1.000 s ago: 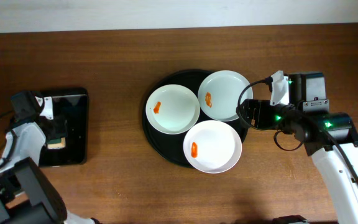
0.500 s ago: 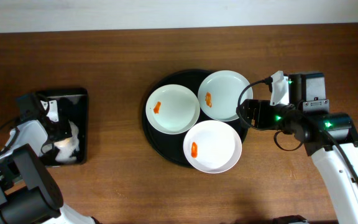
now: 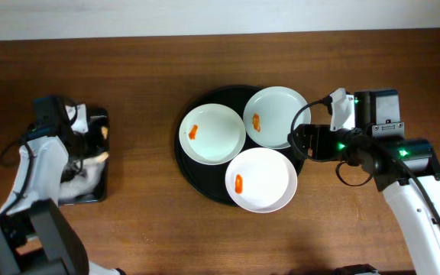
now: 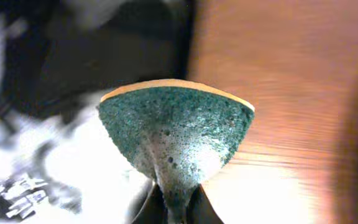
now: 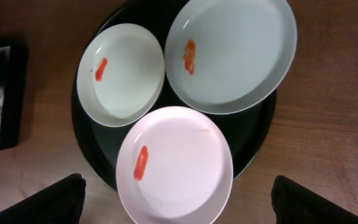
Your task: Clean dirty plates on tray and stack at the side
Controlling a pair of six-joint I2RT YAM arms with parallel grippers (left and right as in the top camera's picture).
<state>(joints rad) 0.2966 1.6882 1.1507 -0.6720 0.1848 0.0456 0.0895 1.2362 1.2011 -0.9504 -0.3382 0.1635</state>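
Observation:
Three white plates lie on the round black tray [image 3: 192, 179], each with an orange-red smear: one at the left [image 3: 212, 134], one at the back right [image 3: 276, 117], one at the front [image 3: 260, 179]. My left gripper [image 4: 174, 200] is shut on a green sponge [image 4: 176, 134] with a yellow backing, wet with white foam. In the overhead view the left gripper [image 3: 88, 143] hangs over the small rectangular tray, far left of the plates. My right gripper [image 5: 185, 202] stands open at the round tray's right edge, over the right rim of the back right plate.
The small rectangular black tray [image 3: 90, 191] at the left holds white foam. Brown wooden table [image 3: 143, 221] lies between the two trays. The right arm [image 3: 403, 160] stretches along the table's right side. A pale wall edge runs along the back.
The left gripper shut on the sponge in the small tray and carried it up toward the tray's back right. The right arm and the plates stayed put.

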